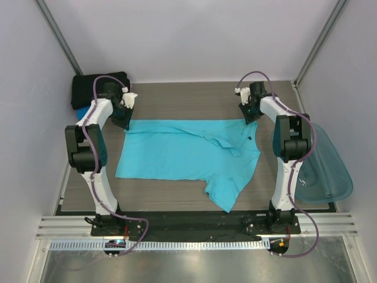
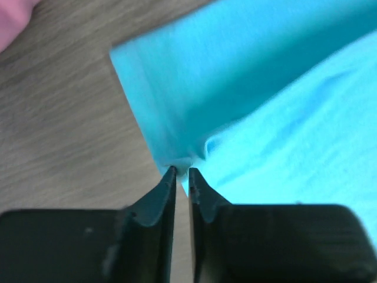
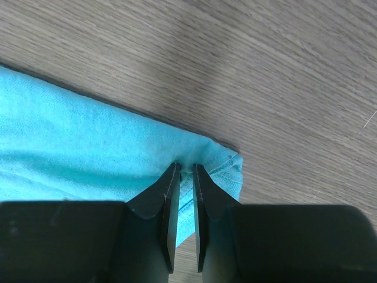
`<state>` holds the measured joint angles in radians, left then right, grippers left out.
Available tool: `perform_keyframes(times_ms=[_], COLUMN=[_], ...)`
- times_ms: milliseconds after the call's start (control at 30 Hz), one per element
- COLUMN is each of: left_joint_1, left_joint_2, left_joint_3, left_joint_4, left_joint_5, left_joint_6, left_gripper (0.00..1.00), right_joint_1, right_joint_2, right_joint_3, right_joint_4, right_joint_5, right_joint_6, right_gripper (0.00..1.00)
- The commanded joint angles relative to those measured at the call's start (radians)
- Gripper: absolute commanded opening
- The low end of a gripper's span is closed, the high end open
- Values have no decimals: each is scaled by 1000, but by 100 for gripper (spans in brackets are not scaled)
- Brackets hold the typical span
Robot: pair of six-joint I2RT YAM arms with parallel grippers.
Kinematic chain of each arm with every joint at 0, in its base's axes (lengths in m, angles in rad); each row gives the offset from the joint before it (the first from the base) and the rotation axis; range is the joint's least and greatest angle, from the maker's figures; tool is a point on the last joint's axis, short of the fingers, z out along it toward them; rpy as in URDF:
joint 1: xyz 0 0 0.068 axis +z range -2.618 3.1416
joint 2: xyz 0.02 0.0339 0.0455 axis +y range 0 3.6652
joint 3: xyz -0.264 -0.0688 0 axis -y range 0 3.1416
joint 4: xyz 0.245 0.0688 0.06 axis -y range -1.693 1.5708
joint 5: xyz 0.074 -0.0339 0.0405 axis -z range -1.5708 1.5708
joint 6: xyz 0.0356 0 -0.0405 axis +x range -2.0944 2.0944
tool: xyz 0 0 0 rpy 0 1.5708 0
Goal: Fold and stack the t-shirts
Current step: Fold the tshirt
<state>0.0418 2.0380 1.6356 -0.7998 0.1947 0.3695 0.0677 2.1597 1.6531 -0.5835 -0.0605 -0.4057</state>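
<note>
A turquoise t-shirt (image 1: 182, 153) lies spread across the wooden table, one sleeve pointing toward the near edge. My left gripper (image 1: 125, 119) is at its far left corner. In the left wrist view the left gripper (image 2: 181, 171) is shut on a pinch of the turquoise cloth (image 2: 265, 88). My right gripper (image 1: 250, 117) is at the far right corner. The right wrist view shows the right gripper (image 3: 187, 169) shut on the stitched hem of the shirt (image 3: 70, 147). A folded black t-shirt (image 1: 97, 87) sits at the far left corner of the table.
A translucent teal plastic tub (image 1: 324, 168) leans off the table's right side beside the right arm. A bit of pink cloth (image 2: 12, 15) shows at the top left of the left wrist view. Bare wood (image 1: 188, 97) lies beyond the shirt, up to the back wall.
</note>
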Motion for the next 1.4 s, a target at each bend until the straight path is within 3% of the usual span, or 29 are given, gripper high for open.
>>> perform_keyframes(times_ms=[0,367,433,533,767,1000,1367], left_joint_1=[4,18,21,21,18,20,12], left_joint_2=[-88,-266,-272,-184,131,203,266], left_joint_3=[-71,-355,-317,-170,266,319,363], left_joint_4=[85,126,167,182,-4,-4,11], left_joint_5=[6,38,34,15,19,-21,-63], left_joint_6=[-15,-26,-29,-52,-116,-129,-135], left_gripper=[17,18,19,29,34,30,38], right_joint_1=[-2,0,0,6,12,20,21], right_joint_2=[17,-3,-8,-15,-15,-6,-20], right_joint_3=[1,-13,-29,-44,-53,-49,-15], right_joint_4=[5,25,34,39,39,44,50], right_joint_5=[-19,-7,-4,-4,2,2,19], right_joint_6=[-7,-24,-22,-24,-35,-42,-24], right_gripper=[20,21,21,21,21,22,24])
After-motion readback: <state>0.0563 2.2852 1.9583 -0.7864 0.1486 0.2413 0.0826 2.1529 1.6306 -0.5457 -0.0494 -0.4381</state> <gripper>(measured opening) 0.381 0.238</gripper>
